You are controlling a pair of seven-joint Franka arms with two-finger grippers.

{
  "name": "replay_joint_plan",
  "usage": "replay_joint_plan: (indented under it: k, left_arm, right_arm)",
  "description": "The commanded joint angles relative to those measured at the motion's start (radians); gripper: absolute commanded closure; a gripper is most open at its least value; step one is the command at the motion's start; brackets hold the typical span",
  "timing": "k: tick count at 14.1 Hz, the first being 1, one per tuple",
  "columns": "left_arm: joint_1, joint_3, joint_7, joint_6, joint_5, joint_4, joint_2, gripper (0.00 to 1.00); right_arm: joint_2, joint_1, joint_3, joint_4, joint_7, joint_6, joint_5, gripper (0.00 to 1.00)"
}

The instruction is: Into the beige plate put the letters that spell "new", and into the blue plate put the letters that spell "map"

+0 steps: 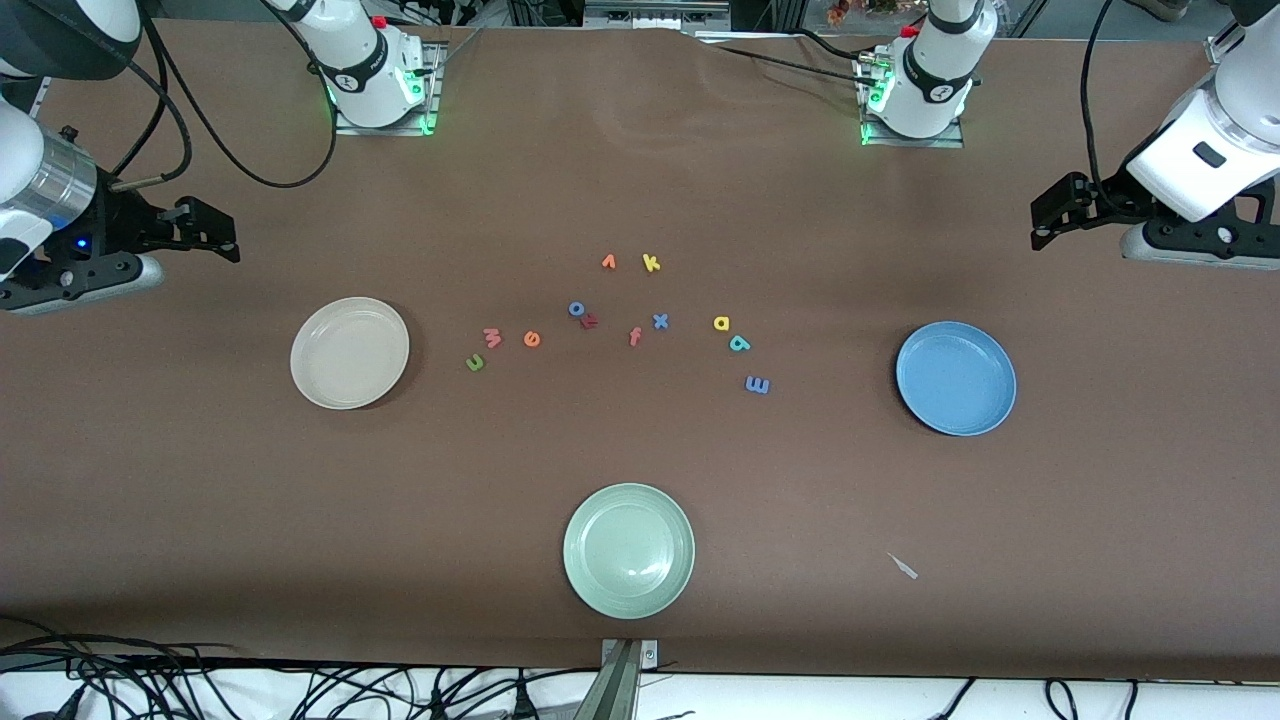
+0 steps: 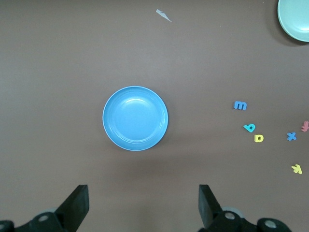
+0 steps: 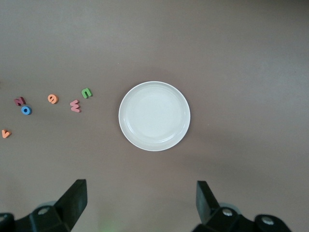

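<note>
Letters for both words are lying loose on the bench, none in a plate. Left gripper is hanging over bare bench at the left arm's end, its fingers spread wide and holding nothing; the blue plate is sitting apart from them with open brown surface between. Right gripper is hanging over bare bench at the right arm's end, its fingers likewise spread and empty, the beige plate sitting clear of them. Both arms are waiting.

Moving outward, the beige plate is lying toward the right arm's end and the blue plate toward the left arm's end, each with free bench all round its rim. Between them the letters are forming a loose arc. Green n, pink w and orange e are lying near the beige plate, each apart from the next. Yellow a and teal p are lying just beside each other, and blue m is lying nearer the camera, closest to the blue plate. In the middle, blue o is touching red r; pink f, blue x, orange v and yellow k are lying separate. A green plate is sitting near the bench's front edge, well apart from the letters.
</note>
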Motion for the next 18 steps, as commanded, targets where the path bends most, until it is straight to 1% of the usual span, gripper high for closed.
replay_joint_plan:
  k: [1,6,18]
  left_arm:
    - [-0.007,-0.001,-0.006,-0.025,0.026,0.031,0.012,0.00]
    - [-0.008,-0.001,-0.006,-0.025,0.026,0.031,0.012,0.00]
    - [-0.011,-0.001,-0.004,-0.025,0.026,0.031,0.013,0.00]
  right_arm:
    - [-0.010,-0.007,0.004,-0.013,0.006,0.008,0.015,0.00]
    - [-0.009,-0.007,0.002,0.001,-0.003,0.009,0.011,0.00]
    - [-0.018,-0.007,0.004,-0.031,-0.001,0.018,0.008,0.00]
